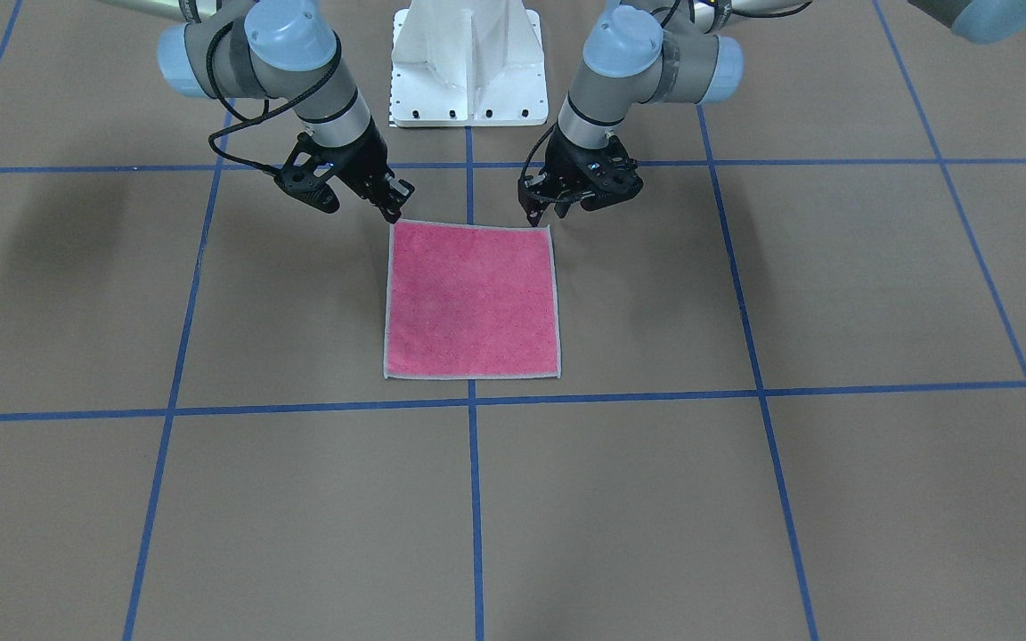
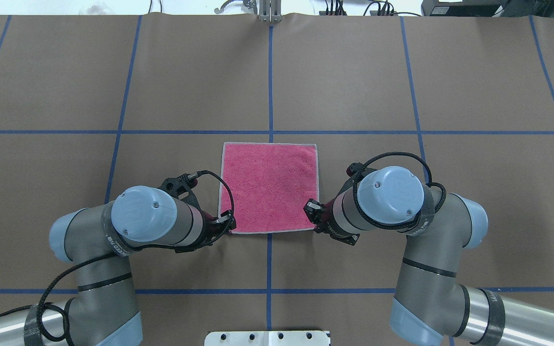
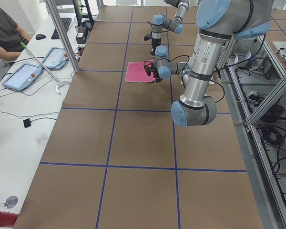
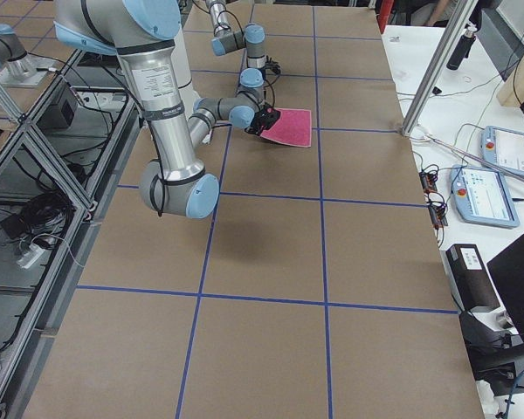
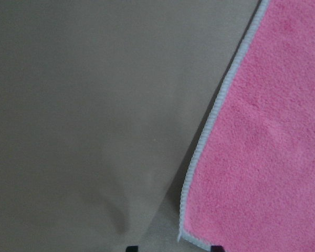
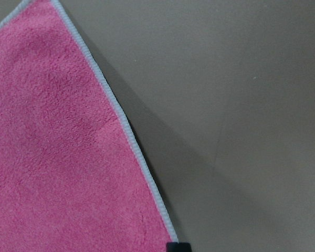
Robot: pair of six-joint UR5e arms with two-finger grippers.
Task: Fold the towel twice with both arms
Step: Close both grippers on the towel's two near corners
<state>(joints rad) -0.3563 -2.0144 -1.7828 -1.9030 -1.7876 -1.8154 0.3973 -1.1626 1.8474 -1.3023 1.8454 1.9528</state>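
Observation:
The towel (image 1: 473, 298) (image 2: 270, 187) lies unfolded on the brown table, its robot-side edge raised, pink face up, pale hem all round. My left gripper (image 1: 544, 214) (image 2: 229, 225) is down at the towel's robot-side corner. It is open: in the left wrist view its two fingertips (image 5: 131, 248) straddle that corner of the towel (image 5: 262, 157). My right gripper (image 1: 395, 212) (image 2: 311, 209) is at the other robot-side corner. In the right wrist view its tips show as one black block (image 6: 178, 247) right on the towel (image 6: 58, 157) corner, so it looks shut on it.
The white pedestal (image 1: 468, 62) stands behind the towel between the arms. Blue tape lines (image 1: 473, 499) grid the table. A person (image 3: 5, 28) sits at a side bench with teach pendants (image 3: 21, 76). Open brown table (image 2: 113, 72) lies beyond the towel.

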